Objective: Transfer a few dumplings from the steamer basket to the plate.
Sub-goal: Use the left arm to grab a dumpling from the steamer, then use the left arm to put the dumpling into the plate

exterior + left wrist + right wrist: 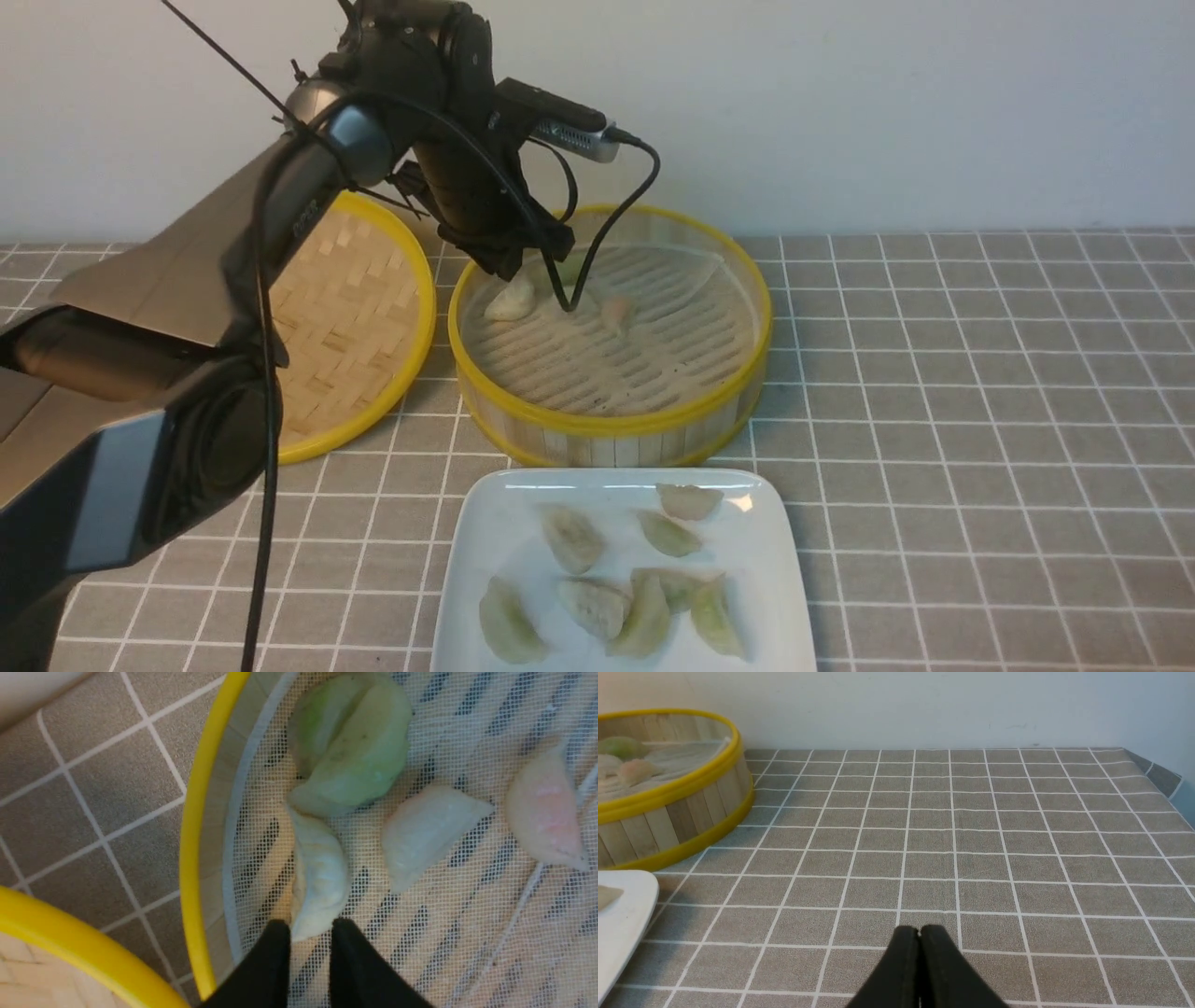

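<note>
L arm's fingers (pixel 309 952) are held over the L side of the bamboo steamer basket (pixel 611 425), parted by a narrow gap w/ nothing gripped; an off-white dumpling (pixel 322 875) is seen just beyond the tips, prob. not touched, though depth is hard to judge. In the basket, pale green dumplings (pixel 357 746) are bunched near the wall, touching the off-white one, & a pinkish dumpling & a whitish one are set apart from them on the mesh liner (pixel 387 956). The white rounded-square plate (pixel 794 616) is placed on the tiled counter (pixel 980 420), just on the near side of the basket; pale green & off-white dumplings (pixel 509 621) are spread on it, some touching in the middle. The woven yellow-rimmed lid (pixel 350 327) is laid L of the basket, partly hidden by the L arm. R arm's fingers (pixel 920 952) are shut, w/ nothing held, & tiled counter is seen past them.
</note>
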